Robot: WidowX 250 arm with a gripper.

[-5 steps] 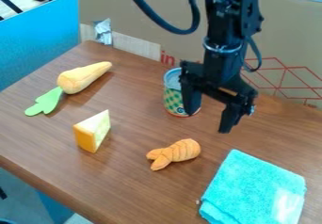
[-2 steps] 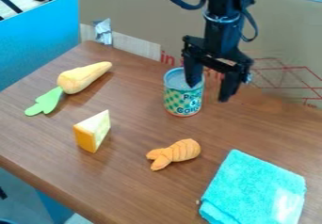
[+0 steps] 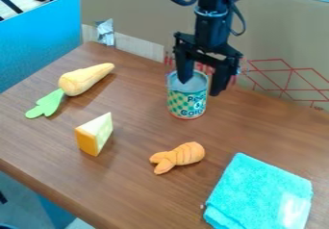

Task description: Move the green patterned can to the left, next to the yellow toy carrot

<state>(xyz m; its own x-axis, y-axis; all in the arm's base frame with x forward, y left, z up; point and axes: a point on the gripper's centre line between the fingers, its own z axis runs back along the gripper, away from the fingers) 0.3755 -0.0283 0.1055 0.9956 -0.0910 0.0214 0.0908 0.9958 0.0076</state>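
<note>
A: What's at the far left of the surface (image 3: 145, 189)?
B: A yellow-orange carrot (image 3: 87, 79) with green leaves, lying on its side, and nearer us a cheese wedge (image 3: 94, 134), upright
A: Then?
B: An orange shrimp (image 3: 180, 157), lying in front of the can (image 3: 187, 98)
A: And the can?
B: Upright near the back board (image 3: 141, 16), below the end effector (image 3: 199, 87)
A: Is that gripping it?
B: No, it's open, fingers apart, one overlapping the can's top; I can't tell if they touch
A: Far right?
B: A folded turquoise cloth (image 3: 260, 194), at the front

Fixed cam, slanting down, tabletop (image 3: 138, 127).
</note>
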